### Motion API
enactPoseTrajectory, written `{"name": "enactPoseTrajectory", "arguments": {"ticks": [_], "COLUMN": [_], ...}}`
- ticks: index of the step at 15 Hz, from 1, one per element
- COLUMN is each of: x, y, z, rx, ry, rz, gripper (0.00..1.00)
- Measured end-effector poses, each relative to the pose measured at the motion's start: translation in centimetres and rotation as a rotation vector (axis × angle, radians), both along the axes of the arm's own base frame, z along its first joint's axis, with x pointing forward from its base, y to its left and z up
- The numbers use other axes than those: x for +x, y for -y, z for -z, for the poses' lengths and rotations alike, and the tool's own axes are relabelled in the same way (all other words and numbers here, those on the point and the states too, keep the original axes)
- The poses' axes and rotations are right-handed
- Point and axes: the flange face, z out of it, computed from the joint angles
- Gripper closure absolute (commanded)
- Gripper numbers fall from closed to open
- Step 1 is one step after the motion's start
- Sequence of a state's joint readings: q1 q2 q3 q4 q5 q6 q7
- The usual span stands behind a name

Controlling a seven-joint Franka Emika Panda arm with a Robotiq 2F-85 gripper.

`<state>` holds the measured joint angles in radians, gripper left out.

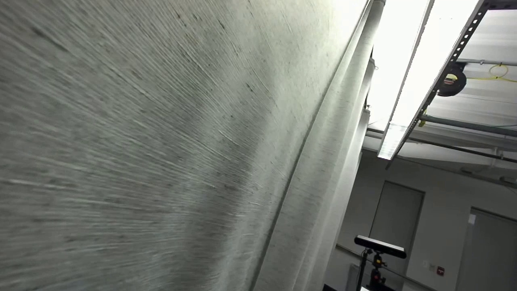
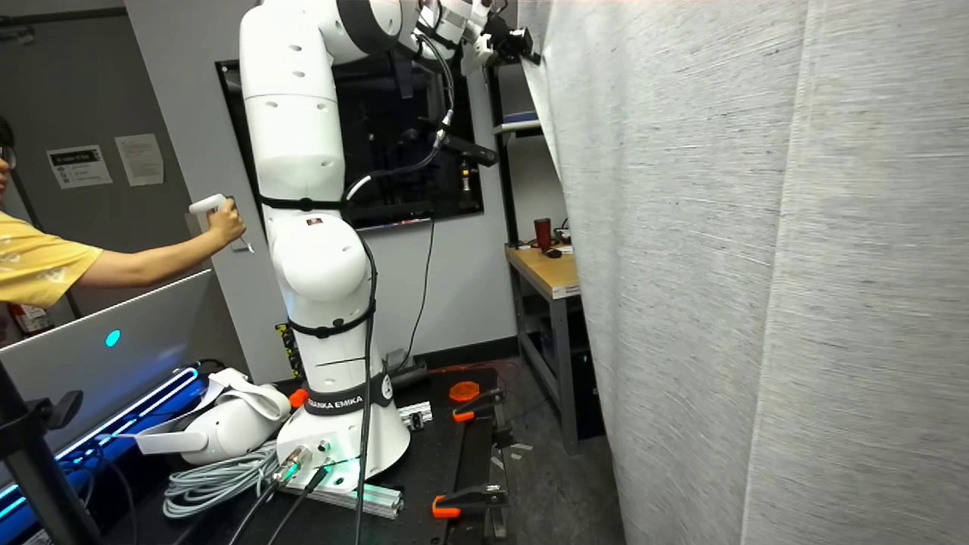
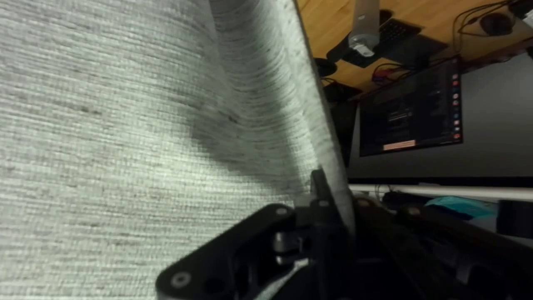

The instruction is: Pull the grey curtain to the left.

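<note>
The grey curtain (image 1: 194,145) is a tall pale drape with a ribbed weave and vertical folds. It fills most of an exterior view and hangs on the right side of an exterior view (image 2: 696,265). My gripper (image 2: 533,56) is at the curtain's near edge, high up, and the fabric is drawn to a point there. In the wrist view the curtain (image 3: 125,137) covers the left and centre. Its edge runs down between the black fingers of my gripper (image 3: 339,193), which is shut on it. The far finger is mostly hidden behind the fabric and in shadow.
A wooden desk (image 2: 541,269) with a red cup (image 2: 543,235) stands behind the curtain's edge. A monitor (image 3: 410,108) shows right of the fabric. A wall screen (image 2: 409,144) is behind the arm. A person (image 2: 113,261) holds a controller at the far left.
</note>
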<state>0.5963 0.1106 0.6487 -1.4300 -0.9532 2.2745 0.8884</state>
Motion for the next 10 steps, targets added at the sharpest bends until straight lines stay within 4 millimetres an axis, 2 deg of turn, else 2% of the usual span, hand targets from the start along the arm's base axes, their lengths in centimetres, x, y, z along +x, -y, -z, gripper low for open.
{"name": "enactPoseTrajectory", "arguments": {"ticks": [1,3,10], "x": [-0.9,-2.3,-7.7], "y": [-0.9,-2.1,-5.1], "z": [0.3,-0.3,-2.4], "rx": [-0.002,0.001,0.022], "ry": [-0.011,-0.020,-0.012], "rz": [-0.021,-0.046,-0.166], "gripper": [0.99,0.99,0.99]}}
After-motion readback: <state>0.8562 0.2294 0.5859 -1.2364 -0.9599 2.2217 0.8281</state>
